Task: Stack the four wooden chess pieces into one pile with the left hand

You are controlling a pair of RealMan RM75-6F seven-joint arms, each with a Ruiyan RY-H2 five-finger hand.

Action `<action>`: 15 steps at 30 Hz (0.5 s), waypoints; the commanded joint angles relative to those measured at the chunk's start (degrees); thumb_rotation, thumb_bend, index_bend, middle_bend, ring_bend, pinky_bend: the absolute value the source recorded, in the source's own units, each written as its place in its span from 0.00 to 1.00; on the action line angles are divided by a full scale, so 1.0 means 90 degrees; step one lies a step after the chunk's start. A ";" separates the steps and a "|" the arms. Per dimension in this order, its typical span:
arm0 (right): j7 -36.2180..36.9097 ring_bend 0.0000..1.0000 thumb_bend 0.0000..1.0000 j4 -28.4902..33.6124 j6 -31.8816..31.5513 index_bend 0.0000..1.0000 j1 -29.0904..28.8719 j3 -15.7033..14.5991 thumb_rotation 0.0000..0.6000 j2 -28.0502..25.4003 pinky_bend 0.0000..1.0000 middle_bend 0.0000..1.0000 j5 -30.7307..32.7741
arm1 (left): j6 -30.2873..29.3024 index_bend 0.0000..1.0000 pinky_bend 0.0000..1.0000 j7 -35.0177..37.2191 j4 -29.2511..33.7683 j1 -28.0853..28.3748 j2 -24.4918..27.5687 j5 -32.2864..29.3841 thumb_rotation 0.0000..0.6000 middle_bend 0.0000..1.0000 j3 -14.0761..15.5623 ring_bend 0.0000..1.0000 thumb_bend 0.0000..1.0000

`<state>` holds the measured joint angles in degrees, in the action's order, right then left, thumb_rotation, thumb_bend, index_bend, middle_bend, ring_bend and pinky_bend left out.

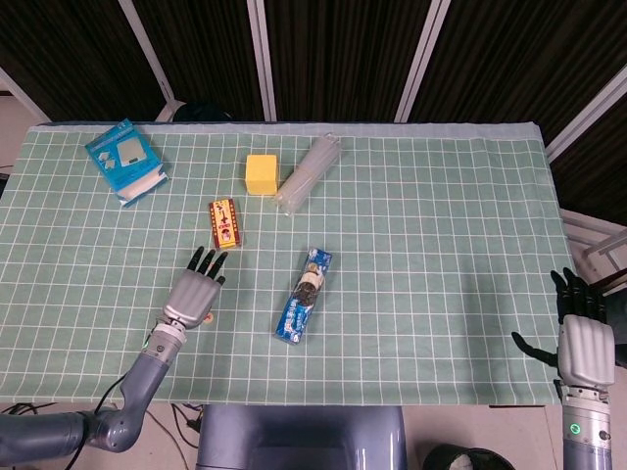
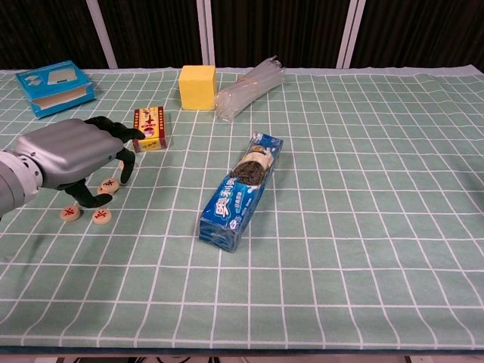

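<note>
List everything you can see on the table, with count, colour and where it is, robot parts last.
Chess pieces: four visible, pale wood, red marks, near left, under and beside the left hand; one is partly hidden.
Red box: one, red-yellow, behind the left hand.
Blue box: one, far left.
Yellow block: one, far centre.
Clear bundle: one, right of the block.
Blue packet: one, centre.
Tablecloth: one, green grid.
Left hand: grey, over the pieces.
Right hand: grey, fingers apart, off the near right edge.

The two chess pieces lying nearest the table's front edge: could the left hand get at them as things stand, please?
Probably yes: the left hand hovers just beside those chess pieces, and nothing lies between.
</note>
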<state>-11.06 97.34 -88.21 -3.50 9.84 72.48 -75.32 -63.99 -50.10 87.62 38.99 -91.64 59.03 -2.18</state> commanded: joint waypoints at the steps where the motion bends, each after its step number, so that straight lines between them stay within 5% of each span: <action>1: 0.0002 0.00 0.23 0.0000 -0.0002 0.00 0.0001 0.0004 1.00 0.0001 0.00 0.01 0.0007 | 0.0010 0.46 0.00 -0.0012 -0.0018 -0.0002 -0.0001 -0.0025 1.00 0.02 0.0001 0.00 0.32; 15: -0.0024 0.00 0.23 0.0010 -0.0019 0.00 0.0007 0.0024 1.00 0.0018 0.00 0.01 0.0046 | 0.0030 0.46 0.00 -0.0022 -0.0078 -0.0001 -0.0015 -0.0076 1.00 0.02 0.0004 0.00 0.32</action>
<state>-11.28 97.43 -88.38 -3.44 10.05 72.64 -74.90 -63.72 -50.30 86.92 38.97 -91.78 58.34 -2.15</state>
